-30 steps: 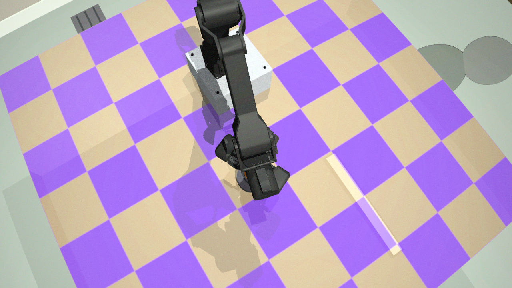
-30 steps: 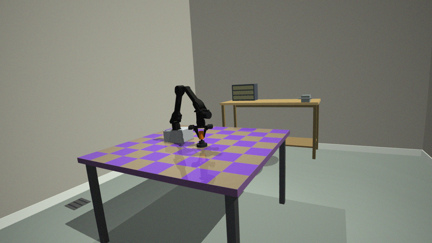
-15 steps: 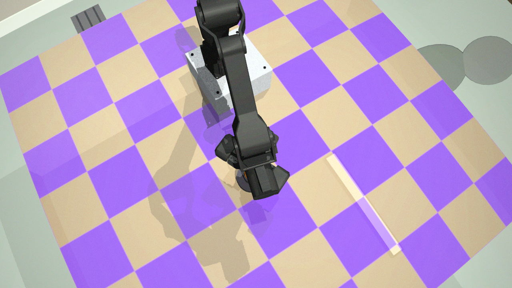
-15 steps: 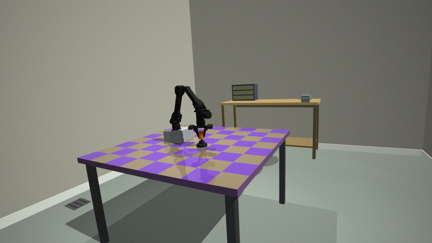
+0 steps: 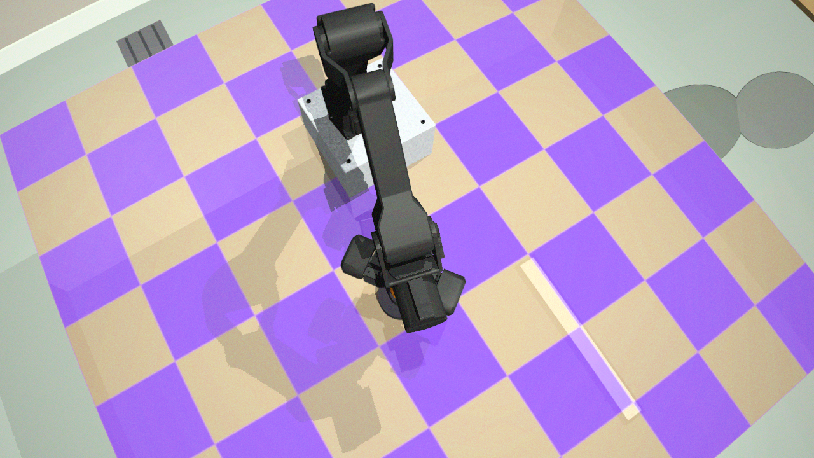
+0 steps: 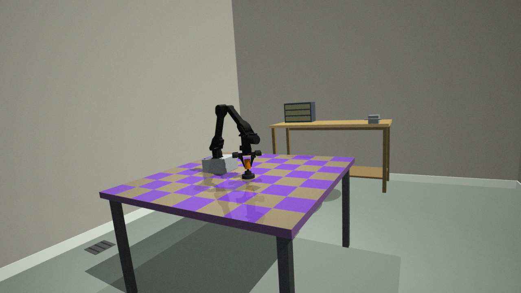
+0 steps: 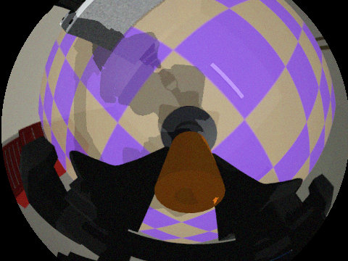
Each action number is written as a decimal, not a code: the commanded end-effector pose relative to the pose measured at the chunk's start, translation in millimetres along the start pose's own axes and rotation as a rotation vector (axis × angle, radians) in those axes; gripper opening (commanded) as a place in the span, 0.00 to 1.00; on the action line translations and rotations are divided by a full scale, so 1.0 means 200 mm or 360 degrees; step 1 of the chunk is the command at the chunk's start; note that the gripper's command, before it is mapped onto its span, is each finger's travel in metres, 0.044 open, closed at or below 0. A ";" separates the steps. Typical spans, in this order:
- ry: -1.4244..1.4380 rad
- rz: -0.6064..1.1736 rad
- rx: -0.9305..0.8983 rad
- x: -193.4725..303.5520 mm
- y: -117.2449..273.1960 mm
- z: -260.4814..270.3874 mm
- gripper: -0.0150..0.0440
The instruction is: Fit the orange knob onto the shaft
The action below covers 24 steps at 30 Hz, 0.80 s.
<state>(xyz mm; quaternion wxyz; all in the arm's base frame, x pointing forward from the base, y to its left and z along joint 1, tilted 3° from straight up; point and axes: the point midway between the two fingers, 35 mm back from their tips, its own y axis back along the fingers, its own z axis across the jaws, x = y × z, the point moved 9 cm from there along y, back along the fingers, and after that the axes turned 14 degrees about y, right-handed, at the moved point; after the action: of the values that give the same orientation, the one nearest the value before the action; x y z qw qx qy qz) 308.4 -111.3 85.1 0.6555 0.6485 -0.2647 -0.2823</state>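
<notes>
The orange knob (image 5: 392, 292) (image 6: 247, 163) (image 7: 190, 170) is upright between the fingers of my gripper (image 6: 247, 164) (image 7: 188, 154), which is shut on it. In the top view the arm hides the fingertips and most of the knob. The dark round pedestal (image 5: 385, 305) (image 6: 248, 176) (image 7: 209, 127) stands on the table directly under the knob. In the exterior view a short dark stretch shows between the knob's lower end and the pedestal's wide base. The knob hides the shaft's top in the wrist view, so I cannot tell whether the shaft is inside the hole. Neither flat side shows.
The arm's pale grey base block (image 5: 418, 136) (image 6: 218, 165) (image 7: 109, 16) stands behind the pedestal on the purple and tan checkered table (image 5: 483, 370) (image 6: 196, 215). A wooden bench (image 6: 327, 124) with a drawer box (image 6: 298, 112) stands away by the far wall.
</notes>
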 end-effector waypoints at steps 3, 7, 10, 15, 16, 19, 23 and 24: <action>0.0020 0.0003 -0.0004 0.00 -0.01 0.00 0.25; 0.0020 0.0003 -0.0004 0.00 -0.01 0.00 0.25; 0.0020 0.0003 -0.0004 0.00 -0.01 0.00 0.25; 0.0020 0.0003 -0.0004 0.00 -0.01 0.00 0.25; 0.0020 0.0003 -0.0004 0.00 -0.01 0.00 0.25; 0.0020 0.0003 -0.0004 0.00 -0.01 0.00 0.25; 0.0020 0.0003 -0.0004 0.00 -0.02 0.00 0.25; 0.0020 0.0003 -0.0004 0.00 -0.02 0.00 0.25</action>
<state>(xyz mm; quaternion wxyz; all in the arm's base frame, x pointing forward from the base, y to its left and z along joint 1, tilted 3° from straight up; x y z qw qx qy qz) 307.6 -111.3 82.9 0.6567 0.6499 -0.2611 -0.2797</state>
